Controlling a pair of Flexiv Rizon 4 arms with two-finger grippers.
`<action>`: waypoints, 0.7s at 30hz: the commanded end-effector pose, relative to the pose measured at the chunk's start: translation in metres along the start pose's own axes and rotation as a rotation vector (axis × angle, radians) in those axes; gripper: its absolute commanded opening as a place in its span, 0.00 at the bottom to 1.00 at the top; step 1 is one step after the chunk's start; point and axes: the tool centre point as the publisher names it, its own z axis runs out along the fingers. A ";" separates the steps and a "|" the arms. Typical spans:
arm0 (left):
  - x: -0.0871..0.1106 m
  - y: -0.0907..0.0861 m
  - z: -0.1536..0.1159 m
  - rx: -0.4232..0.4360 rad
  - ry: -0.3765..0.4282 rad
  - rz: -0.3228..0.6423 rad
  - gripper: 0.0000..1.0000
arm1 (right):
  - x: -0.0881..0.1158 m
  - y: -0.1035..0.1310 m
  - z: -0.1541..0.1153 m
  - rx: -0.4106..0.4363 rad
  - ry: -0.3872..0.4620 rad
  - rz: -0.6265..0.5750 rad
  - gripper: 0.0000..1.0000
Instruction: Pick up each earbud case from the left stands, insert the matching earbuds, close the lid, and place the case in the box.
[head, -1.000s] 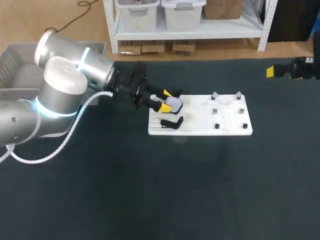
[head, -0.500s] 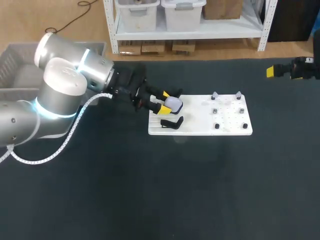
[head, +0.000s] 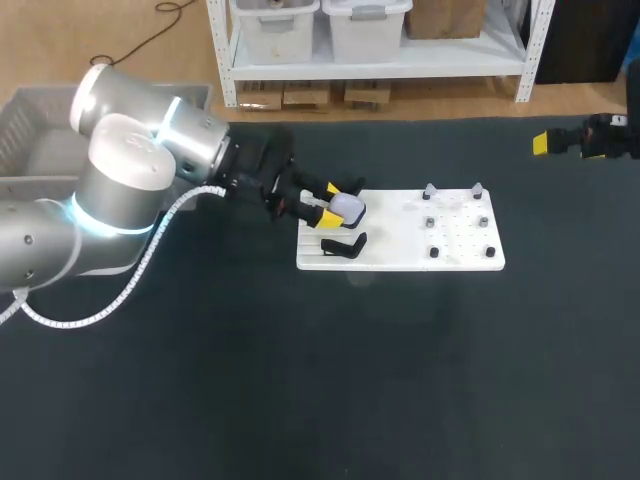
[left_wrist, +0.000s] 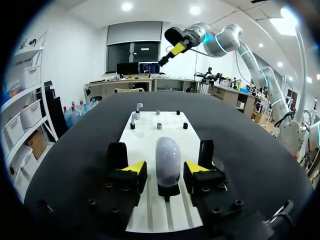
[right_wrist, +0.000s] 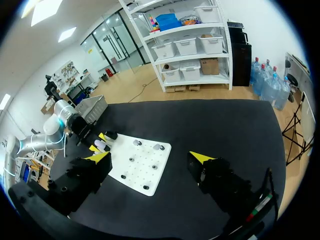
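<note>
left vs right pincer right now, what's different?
Position: the left pincer is at the left end of the white board; the right pincer hangs away from the board, near the table's far right corner.
Load: the left pincer straddles the white earbud case on its stand; the right pincer has nothing between its fingers.
Shared: both open, yellow-tipped.

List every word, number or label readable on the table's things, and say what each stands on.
None can be read.
The white board shows only pegs and holes, no print.
The earbud case is plain in both views.
The left pincer, with a finger either side of the case, shows plain yellow tips and no marking.
</note>
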 end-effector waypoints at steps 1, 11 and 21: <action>0.001 0.001 0.001 0.002 0.002 0.002 0.45 | 0.000 0.000 0.000 0.001 0.000 0.000 1.00; 0.001 0.001 0.000 -0.001 0.001 0.005 0.00 | 0.000 0.000 0.000 0.001 0.000 0.000 1.00; -0.036 -0.007 -0.027 -0.010 -0.099 0.046 0.00 | 0.000 0.000 0.000 0.001 0.000 0.000 1.00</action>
